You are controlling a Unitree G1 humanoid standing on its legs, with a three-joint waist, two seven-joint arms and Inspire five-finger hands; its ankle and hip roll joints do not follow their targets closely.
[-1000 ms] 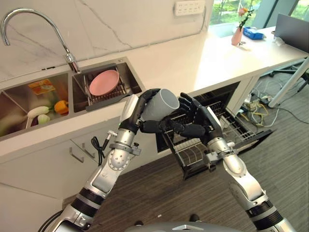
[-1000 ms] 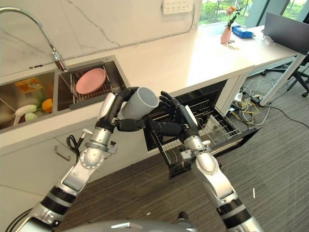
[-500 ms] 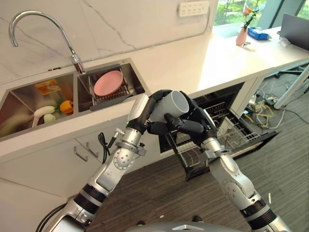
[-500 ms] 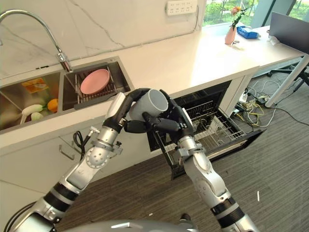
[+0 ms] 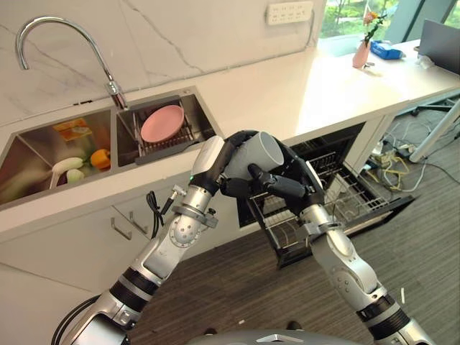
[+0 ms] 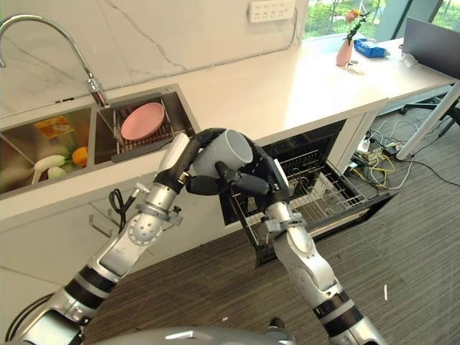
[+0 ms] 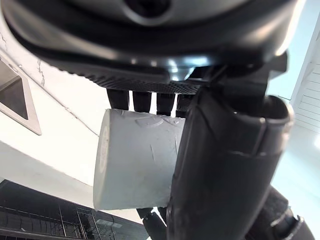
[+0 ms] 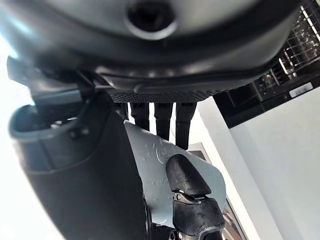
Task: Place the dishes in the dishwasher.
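Note:
A grey cup [image 5: 256, 152] is held in the air in front of the counter edge, tilted on its side with its mouth toward the right. My left hand [image 5: 228, 146] is shut on it from the left, its fingers curled over the cup's [image 7: 134, 165] body. From the right, my right hand [image 5: 290, 182] is also shut on the cup [image 8: 161, 167], fingers over the top and thumb across the front. Below and to the right, the dishwasher [image 5: 343, 171] stands open with its wire rack [image 5: 332, 204] pulled out. A pink plate [image 5: 162, 123] stands in the sink's drying rack.
The double sink [image 5: 32, 141] at the left holds an orange fruit [image 5: 100, 158] and other items under a curved tap [image 5: 49, 27]. A white counter [image 5: 287, 86] runs to the right, with a pink vase [image 5: 360, 52] at its far end. Cables [image 5: 392, 152] lie on the floor beyond the dishwasher door.
My right hand came in from the right with straight fingers and has curled round the cup that the left hand holds. The cup stayed about where it was.

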